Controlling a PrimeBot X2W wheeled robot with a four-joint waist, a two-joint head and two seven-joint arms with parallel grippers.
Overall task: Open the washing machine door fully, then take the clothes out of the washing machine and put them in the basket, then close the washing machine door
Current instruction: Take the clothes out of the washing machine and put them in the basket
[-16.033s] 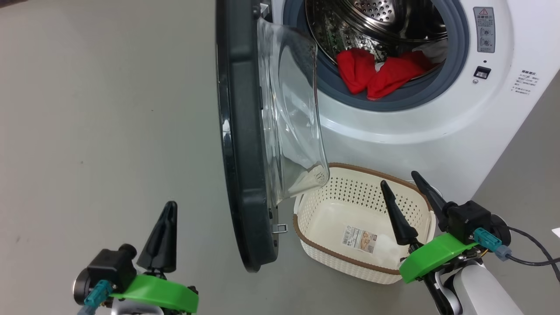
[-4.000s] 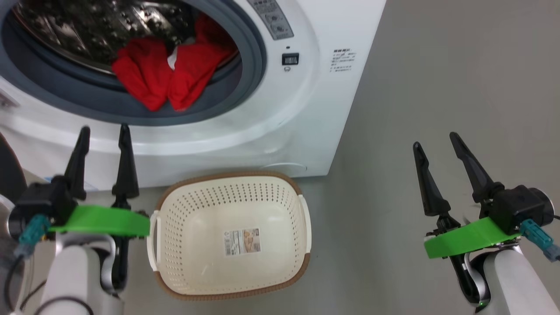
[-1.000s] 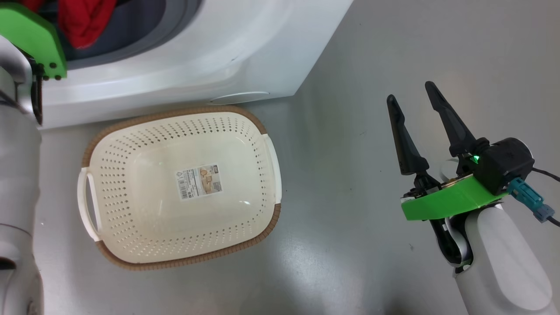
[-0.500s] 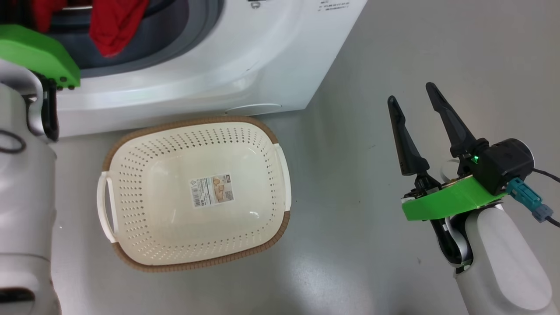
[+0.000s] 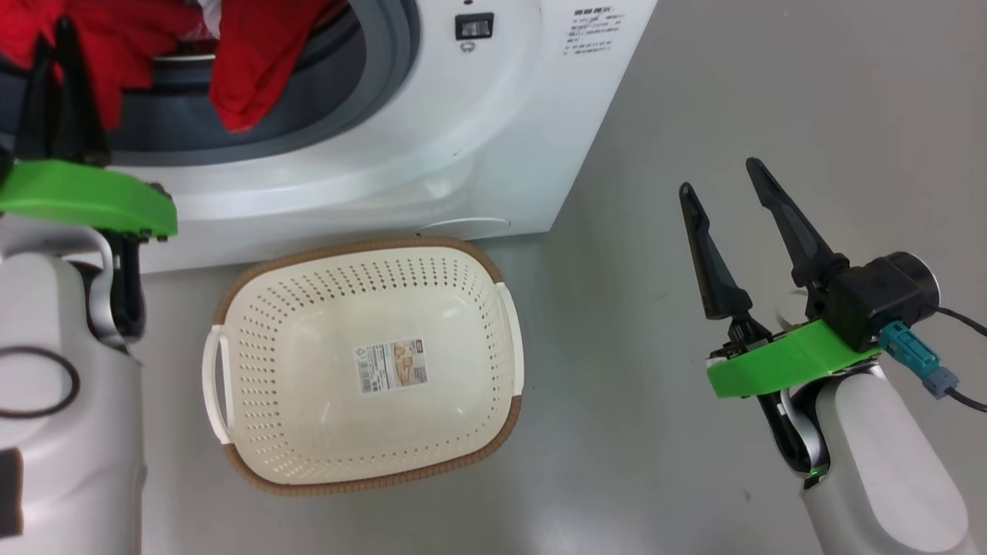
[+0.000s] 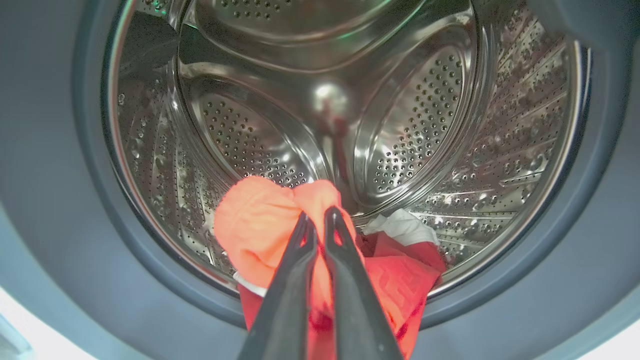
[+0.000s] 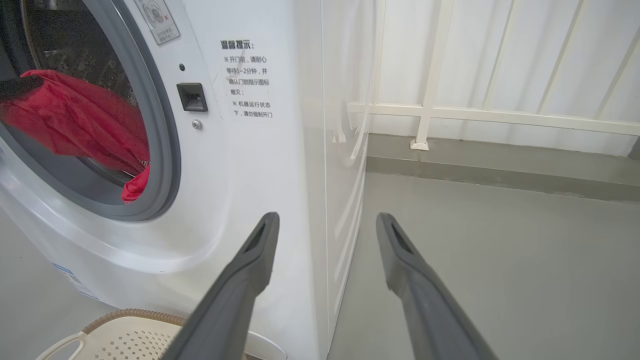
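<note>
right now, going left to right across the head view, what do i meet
left gripper, jaws shut on the clothes → basket → right gripper, jaws open

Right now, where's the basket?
In the head view the basket sits on the floor, left of centre, just in front of the washing machine.

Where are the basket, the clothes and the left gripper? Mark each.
basket (image 5: 356, 247): head view, brown rim.
clothes (image 6: 252, 225): left wrist view, bunched red fabric.
left gripper (image 6: 317, 214): left wrist view, between shut fingertips.
</note>
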